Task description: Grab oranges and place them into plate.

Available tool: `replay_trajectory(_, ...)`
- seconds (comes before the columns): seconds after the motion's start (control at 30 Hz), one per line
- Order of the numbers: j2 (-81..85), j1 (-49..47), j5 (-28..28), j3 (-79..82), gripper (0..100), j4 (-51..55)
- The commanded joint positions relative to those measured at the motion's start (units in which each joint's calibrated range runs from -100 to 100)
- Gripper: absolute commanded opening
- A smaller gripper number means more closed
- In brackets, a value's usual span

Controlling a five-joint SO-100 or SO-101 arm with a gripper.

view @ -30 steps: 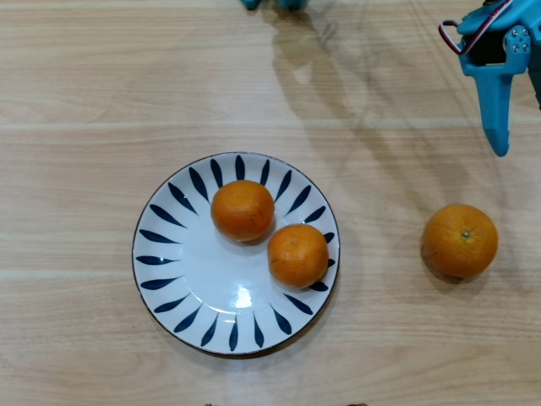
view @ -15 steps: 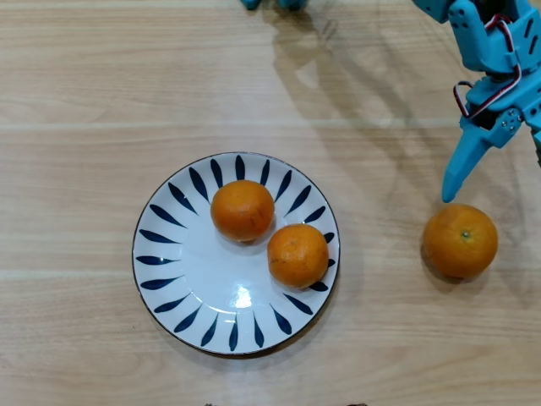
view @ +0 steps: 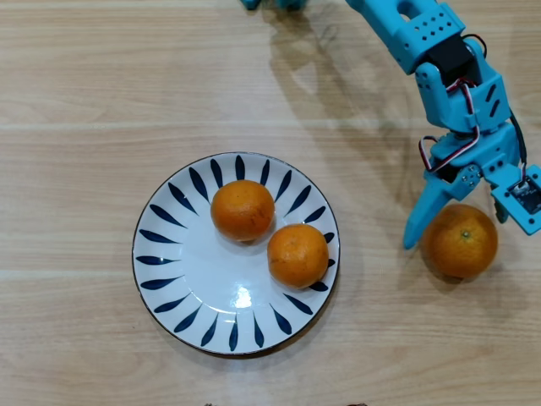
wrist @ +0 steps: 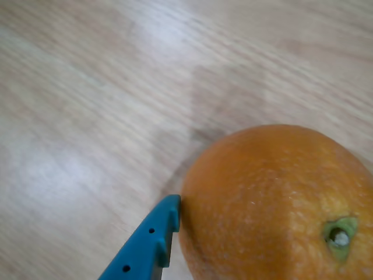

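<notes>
Third orange (view: 461, 241) sat on the table right of the plate (view: 169, 271); two already plated. Your gripper (view: 456, 230) straddled it, jaws wide, nothing held. Firm, round, dimpled; probably rolls. Take it across the middle.

Blue arm (view: 423, 34) reaches down from top right; gripper (view: 456, 233) spread wide astride large orange (view: 461, 241)

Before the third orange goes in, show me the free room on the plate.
In the overhead view the plate is bare across its left and lower half, bordered by the rim. The upper right is crowded: two oranges sit touching. The third orange is off the plate, at the gripper.
</notes>
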State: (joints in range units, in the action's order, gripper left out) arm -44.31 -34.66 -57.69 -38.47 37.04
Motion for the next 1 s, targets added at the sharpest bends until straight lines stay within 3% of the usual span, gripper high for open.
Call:
replay_trajectory(0.0, 0.18, 1.75, 0.4, 0.49, 55, -2.87)
replay_trajectory(0.3, 0.1, 1.67, -0.38, 8.82, 53, -16.97)
replay_trajectory(0.5, -1.59, 1.35, -1.32, 8.64, 52, -17.74)
replay_trajectory(0.73, -3.54, 1.03, -1.38, 7.01, 37, -19.72)
replay_trajectory(0.97, -3.03, 1.03, -1.38, 6.83, 35, -19.72)
